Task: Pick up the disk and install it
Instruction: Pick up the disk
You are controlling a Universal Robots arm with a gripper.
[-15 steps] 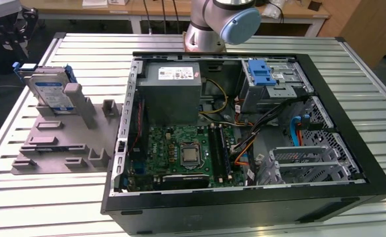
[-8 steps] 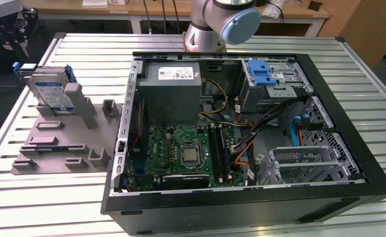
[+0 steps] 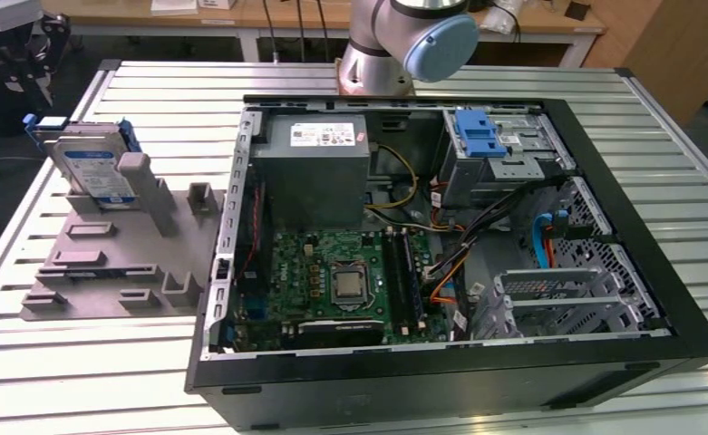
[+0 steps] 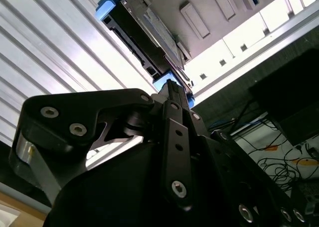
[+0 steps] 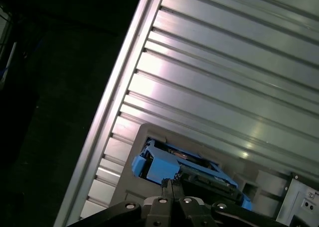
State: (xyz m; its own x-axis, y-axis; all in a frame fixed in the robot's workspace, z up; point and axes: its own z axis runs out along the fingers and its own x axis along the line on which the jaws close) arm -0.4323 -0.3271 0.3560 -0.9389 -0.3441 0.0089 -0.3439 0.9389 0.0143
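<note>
A: Where's the disk [image 3: 93,168] at?

B: Standing on edge in the grey rack [image 3: 100,263], on the exterior view's left of the open computer case [image 3: 450,381]. Gripper [image 5: 172,183] hangs near its blue frame, fingers pinched together, holding nothing.

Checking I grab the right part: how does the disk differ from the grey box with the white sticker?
The disk stands on edge in a stand outside the case; the grey box sits inside it. The disk is thin with a blue frame; the grey box is bulky, without one. Both carry labels.
</note>
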